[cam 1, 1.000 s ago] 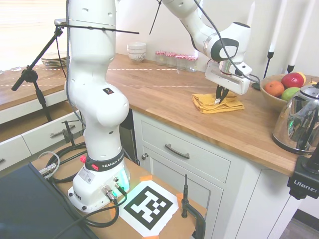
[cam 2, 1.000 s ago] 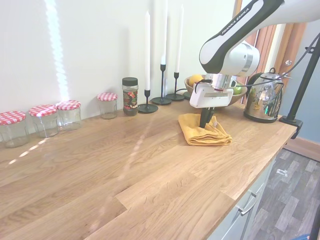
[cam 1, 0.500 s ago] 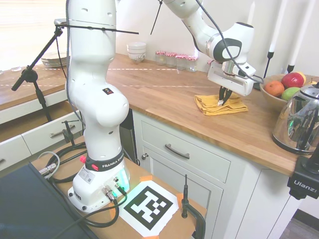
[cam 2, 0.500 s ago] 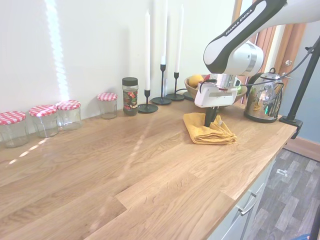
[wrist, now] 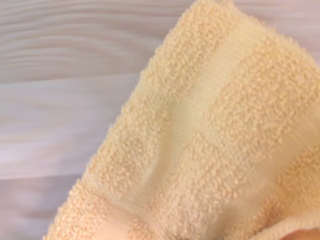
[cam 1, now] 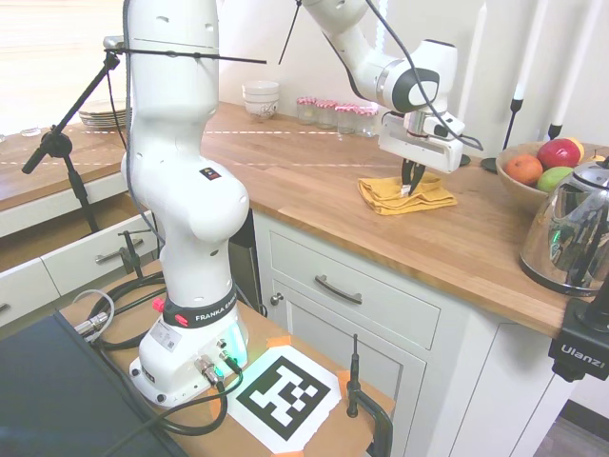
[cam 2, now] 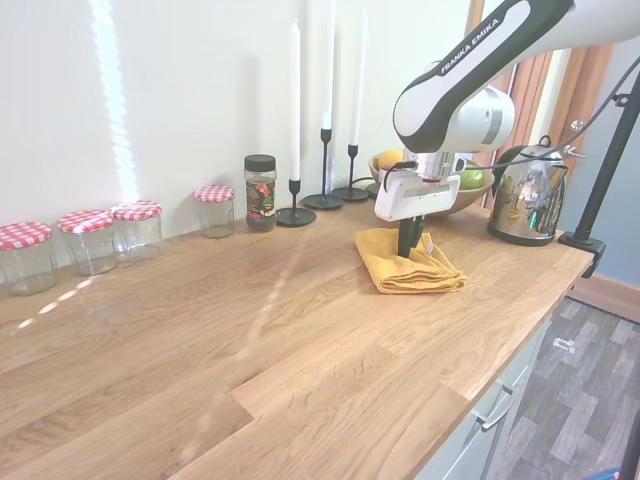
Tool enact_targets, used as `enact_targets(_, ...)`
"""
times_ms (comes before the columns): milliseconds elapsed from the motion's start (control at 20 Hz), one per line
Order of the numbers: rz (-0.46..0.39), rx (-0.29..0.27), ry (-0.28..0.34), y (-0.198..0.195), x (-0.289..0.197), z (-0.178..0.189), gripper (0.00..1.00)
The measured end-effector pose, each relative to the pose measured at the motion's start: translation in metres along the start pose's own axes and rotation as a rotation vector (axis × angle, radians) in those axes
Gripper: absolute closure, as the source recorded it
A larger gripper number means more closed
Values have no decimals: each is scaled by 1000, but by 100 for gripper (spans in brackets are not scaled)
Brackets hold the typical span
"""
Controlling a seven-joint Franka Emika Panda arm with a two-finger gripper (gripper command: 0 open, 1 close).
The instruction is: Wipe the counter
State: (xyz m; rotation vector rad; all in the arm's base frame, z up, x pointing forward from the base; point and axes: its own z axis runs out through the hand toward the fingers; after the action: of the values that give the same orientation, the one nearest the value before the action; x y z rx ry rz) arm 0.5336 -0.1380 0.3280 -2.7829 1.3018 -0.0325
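A yellow terry cloth (cam 1: 402,194) is being held down on the counter (cam 1: 314,181), with the gripper (cam 1: 407,187) planted right in the middle of it, fingers drawn in narrow and pinched on a bunched-up fold of the fabric. The counter itself is the long butcher-block top running over the white cabinets, and the cloth is lying flat-ish on it, closer to the front edge than the wall, above the drawer with the metal handle (cam 1: 339,289). From the other side the cloth (cam 2: 406,263) is seen folded and a bit rumpled under the gripper (cam 2: 409,245), with a fruit bowl (cam 2: 462,190) and a shiny kettle (cam 2: 526,205) near it. Black candlesticks (cam 2: 322,200) and a dark-lidded jar (cam 2: 260,192) are lined up along the wall, and checkered-lid jars (cam 2: 92,241) are parked well apart. Up close, only looped cloth (wrist: 210,145) over pale wood grain can be made out.
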Motion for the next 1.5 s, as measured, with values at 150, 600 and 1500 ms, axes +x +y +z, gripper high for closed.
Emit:
enact_targets(150, -20, -11, 2, -29, -23, 2, 100)
enact_targets(600, -77, -35, 18, -100, -90, 4, 100)
enact_targets(1500, -166, -119, 62, -220, -184, 5, 100)
